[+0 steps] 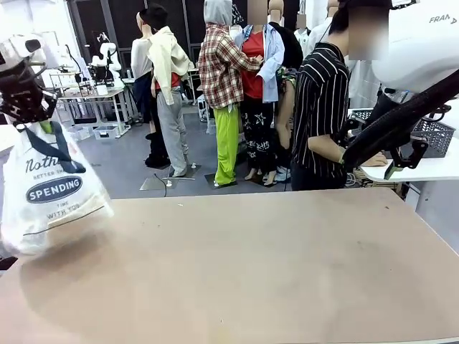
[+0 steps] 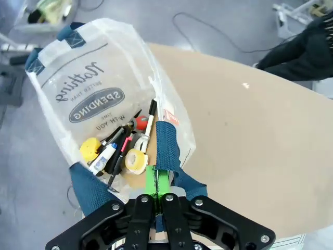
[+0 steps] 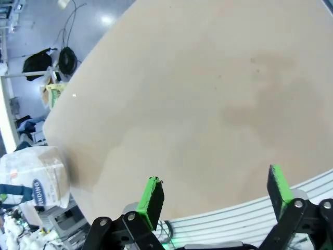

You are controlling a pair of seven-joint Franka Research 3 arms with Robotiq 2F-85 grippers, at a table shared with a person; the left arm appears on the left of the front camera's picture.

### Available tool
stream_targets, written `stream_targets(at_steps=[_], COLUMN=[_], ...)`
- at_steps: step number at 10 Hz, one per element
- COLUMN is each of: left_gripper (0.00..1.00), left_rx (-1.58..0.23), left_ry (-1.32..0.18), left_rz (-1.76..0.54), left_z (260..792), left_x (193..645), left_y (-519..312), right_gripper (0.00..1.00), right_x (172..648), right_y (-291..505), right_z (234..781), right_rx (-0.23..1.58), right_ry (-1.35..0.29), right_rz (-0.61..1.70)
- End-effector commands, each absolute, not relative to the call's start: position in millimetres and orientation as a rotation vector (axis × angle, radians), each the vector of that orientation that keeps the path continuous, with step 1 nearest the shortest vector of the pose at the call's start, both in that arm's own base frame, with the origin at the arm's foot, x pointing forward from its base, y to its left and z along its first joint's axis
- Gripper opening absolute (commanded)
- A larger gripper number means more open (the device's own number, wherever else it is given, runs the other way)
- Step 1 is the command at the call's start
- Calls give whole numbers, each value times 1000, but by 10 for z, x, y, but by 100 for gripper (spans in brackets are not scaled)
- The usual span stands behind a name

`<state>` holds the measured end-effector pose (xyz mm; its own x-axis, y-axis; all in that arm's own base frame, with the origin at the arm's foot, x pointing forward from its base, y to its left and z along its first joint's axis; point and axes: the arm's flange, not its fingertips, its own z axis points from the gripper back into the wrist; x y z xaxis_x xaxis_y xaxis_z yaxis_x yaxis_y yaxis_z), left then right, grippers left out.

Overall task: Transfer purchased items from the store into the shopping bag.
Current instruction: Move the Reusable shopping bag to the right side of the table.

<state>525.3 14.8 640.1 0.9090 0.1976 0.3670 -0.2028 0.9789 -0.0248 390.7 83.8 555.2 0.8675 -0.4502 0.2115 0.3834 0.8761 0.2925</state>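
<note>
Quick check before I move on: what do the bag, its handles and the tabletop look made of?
The shopping bag looks like thin translucent white plastic: the items inside show through its crinkled, slightly glossy wall. Its handles seem woven navy fabric webbing, with stitched crosses at the corners. The table reads as a matte tan board, possibly laminate or fibreboard.

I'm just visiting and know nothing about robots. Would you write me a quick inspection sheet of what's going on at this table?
Surface: tan table, bare across the middle.
Job's things: shopping bag hangs at the table's left edge, holding pens, yellow tape rolls and a red ball.
Clutter: nothing seen.
Grippers: left gripper shut on the bag's blue handle; right gripper open above the table.
Cables: one lies on the floor beyond the table.
Surroundings: a person in a striped shirt at the far side; a grey basket on a white side table.
</note>
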Motion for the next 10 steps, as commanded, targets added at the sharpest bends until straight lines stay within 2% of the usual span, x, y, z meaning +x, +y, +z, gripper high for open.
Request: stream_targets(at_steps=[1, 2, 4, 6, 7, 10], left_gripper=[0, 14, 51, 83, 92, 92], left_rx=[88, 100, 100, 91, 64, -1], left_ry=[-326, -329, -358, -413, -452, -589], left_rz=[260, 275, 265, 258, 252, 209], left_z=[6307, 6246, 6308, 6437, 6531, 6751], left_x=[5438, 5468, 5410, 5335, 5277, 5115], left_y=[23, 9, -68, -175, -233, -627], right_gripper=[100, 100, 100, 100, 100, 100], right_x=[3919, 3919, 3919, 3919, 3919, 3919], right_y=[836, 836, 836, 836, 836, 836], right_z=[5556, 5556, 5556, 5556, 5556, 5556], right_rx=[251, 251, 251, 251, 251, 251], right_ry=[-274, -274, -274, -274, -274, -274], right_rz=[-436, -436, -436, -436, -436, -436])
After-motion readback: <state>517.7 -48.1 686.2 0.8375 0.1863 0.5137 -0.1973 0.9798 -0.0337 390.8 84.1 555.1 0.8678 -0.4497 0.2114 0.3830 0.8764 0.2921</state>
